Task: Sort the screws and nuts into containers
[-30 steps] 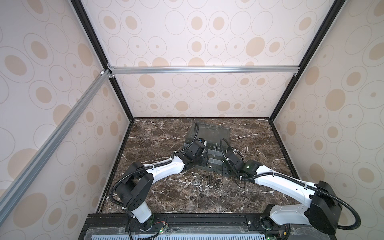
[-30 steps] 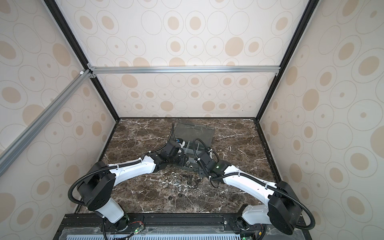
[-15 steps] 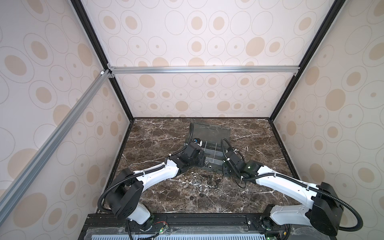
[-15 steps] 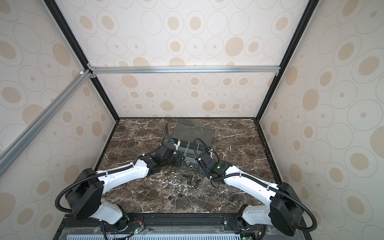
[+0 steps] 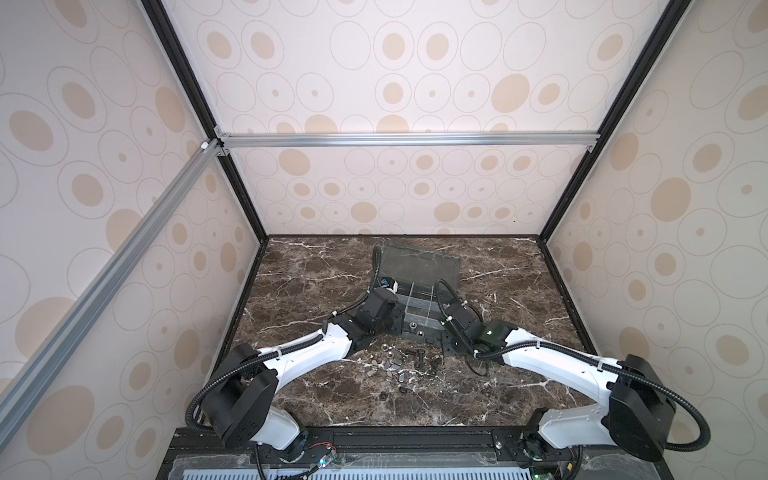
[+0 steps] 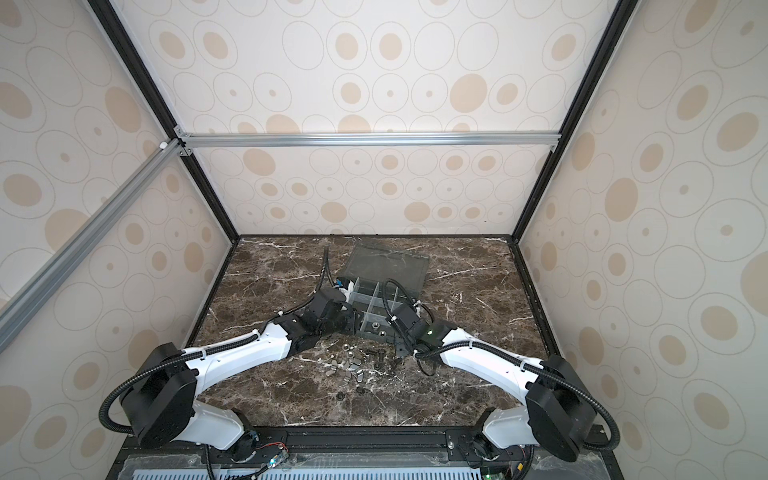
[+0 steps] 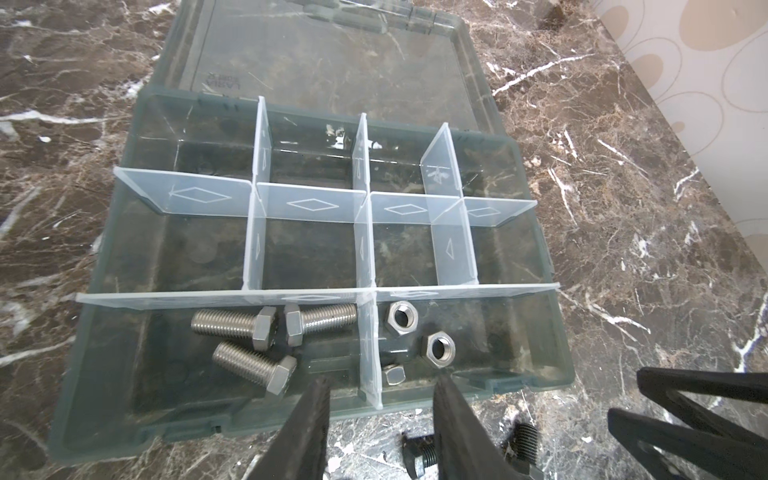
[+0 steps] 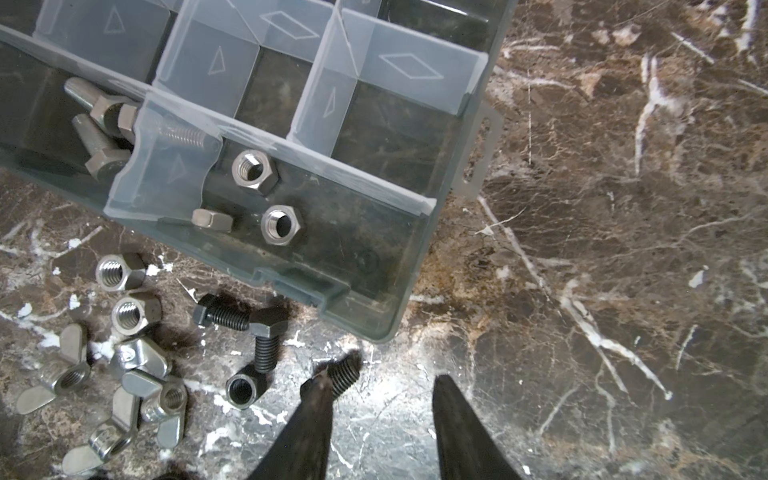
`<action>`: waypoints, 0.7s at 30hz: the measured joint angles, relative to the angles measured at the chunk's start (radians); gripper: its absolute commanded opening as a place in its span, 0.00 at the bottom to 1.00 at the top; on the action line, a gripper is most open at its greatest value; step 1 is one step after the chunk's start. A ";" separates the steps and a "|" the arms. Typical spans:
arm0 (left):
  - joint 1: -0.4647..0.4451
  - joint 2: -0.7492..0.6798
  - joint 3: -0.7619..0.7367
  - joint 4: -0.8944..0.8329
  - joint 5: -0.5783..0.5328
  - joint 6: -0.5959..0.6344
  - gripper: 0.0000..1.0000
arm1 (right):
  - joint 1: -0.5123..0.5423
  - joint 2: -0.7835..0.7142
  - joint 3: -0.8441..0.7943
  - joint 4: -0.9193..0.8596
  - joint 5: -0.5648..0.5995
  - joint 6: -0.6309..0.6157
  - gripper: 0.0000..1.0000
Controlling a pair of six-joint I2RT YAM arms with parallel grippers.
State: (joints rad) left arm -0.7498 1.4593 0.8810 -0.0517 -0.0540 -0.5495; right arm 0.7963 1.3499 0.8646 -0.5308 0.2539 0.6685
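1. Left wrist view: the left gripper (image 7: 382, 388) is seen with its jaws partly parted and nothing between them. It is poised over the near wall of the organizer box (image 7: 104, 399), astride the divider between two near cells.
2. In the right wrist view the right gripper (image 8: 382, 380) is also shown narrowly parted and empty, low over the marble table (image 8: 602, 249) off the box's near corner. The threaded end of a black screw (image 8: 345, 374) is seen at one fingertip but not clasped. Whether it is touched cannot be told.
3. Three silver screws (image 7: 249, 345) are lodged in one near cell and three hex nuts (image 7: 415, 336) in the cell beside it. The other cells appear bare. The lid (image 7: 324, 54) is laid flat behind.
4. Just before the box, two further black screws (image 8: 245, 324), two loose hex nuts (image 8: 124, 291), a black nut (image 8: 241, 388) and several wing nuts (image 8: 137, 382) are scattered on the table.
5. The sorting is judged to be partway done, with a fresh pick about to be made. The black screw by the right gripper seems the likeliest choice.
6. For that pick, the jaws would need to be centred across the shaft, lowered to the table and closed. The screw would then be lifted clear of the box wall and released over a screw cell. The other gripper hangs close by, so a clash should be guarded against.
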 measured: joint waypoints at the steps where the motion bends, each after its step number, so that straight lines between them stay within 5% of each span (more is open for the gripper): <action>1: 0.002 -0.002 -0.003 0.001 0.000 0.000 0.41 | 0.000 0.005 0.005 0.002 -0.004 0.000 0.43; 21: 0.014 -0.146 -0.096 0.007 -0.053 -0.024 0.41 | 0.060 0.063 0.084 0.029 -0.073 -0.027 0.43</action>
State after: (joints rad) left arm -0.7353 1.3136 0.7849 -0.0448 -0.1070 -0.5739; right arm 0.8558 1.4124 0.9489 -0.5014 0.1806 0.6411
